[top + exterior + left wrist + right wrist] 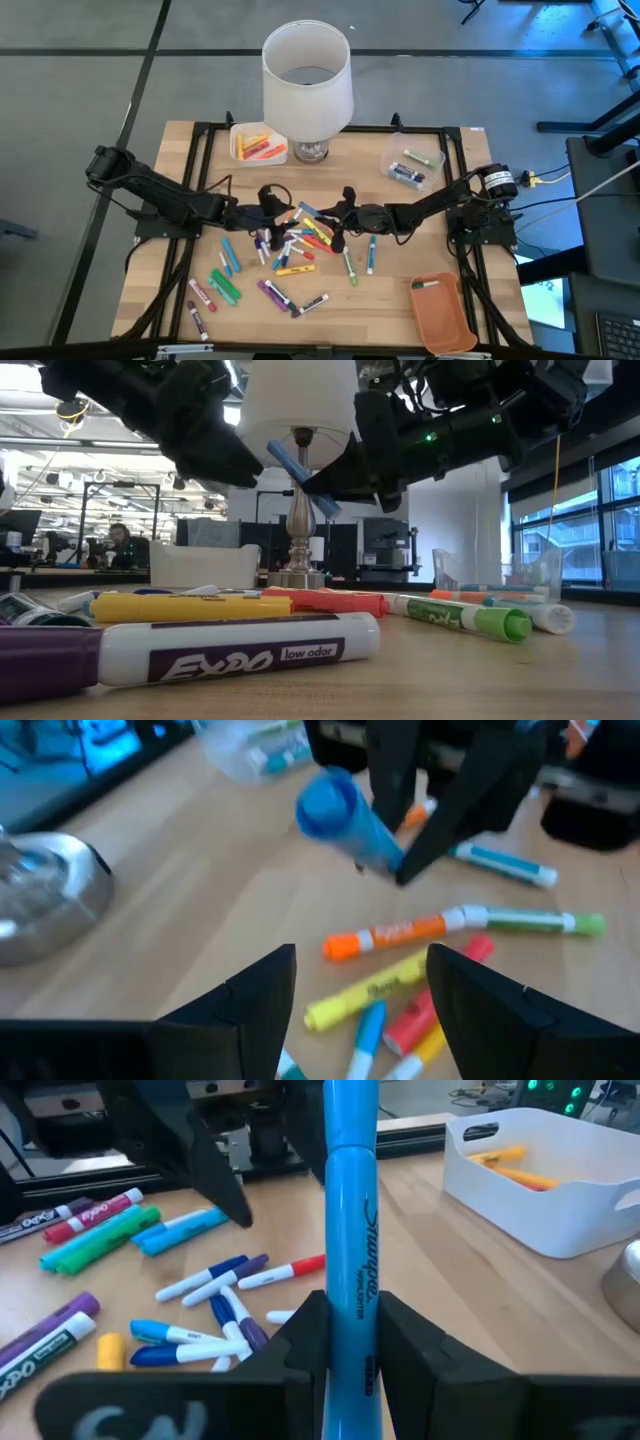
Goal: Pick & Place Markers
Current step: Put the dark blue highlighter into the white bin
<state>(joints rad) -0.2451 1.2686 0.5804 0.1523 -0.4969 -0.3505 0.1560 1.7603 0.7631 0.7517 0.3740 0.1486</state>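
Several capped markers [290,255] in many colours lie flat in a loose pile mid-table. My right gripper [335,215] reaches in from the right and is shut on a blue highlighter [350,1210] above the pile. The highlighter also shows in the low view [300,475]. My left gripper [272,205] hovers open just left of it, facing it. Its fingers [265,995] stand apart over yellow, red and blue markers and touch nothing. My right gripper pinches the blue highlighter between its two fingers [310,1335], on the barrel near its middle [352,1305]. The fingers come from the table's right, slanting down, and cross the marker. It is lifted clear and tilted, one end [325,800] pointing toward my left gripper.
A lamp [307,85] with a white shade stands at the far edge. Beside it are a white bin [258,143] holding orange and yellow markers and a clear box [412,165] with markers. An orange tray [442,312] sits near right. A black frame [200,135] rims the table.
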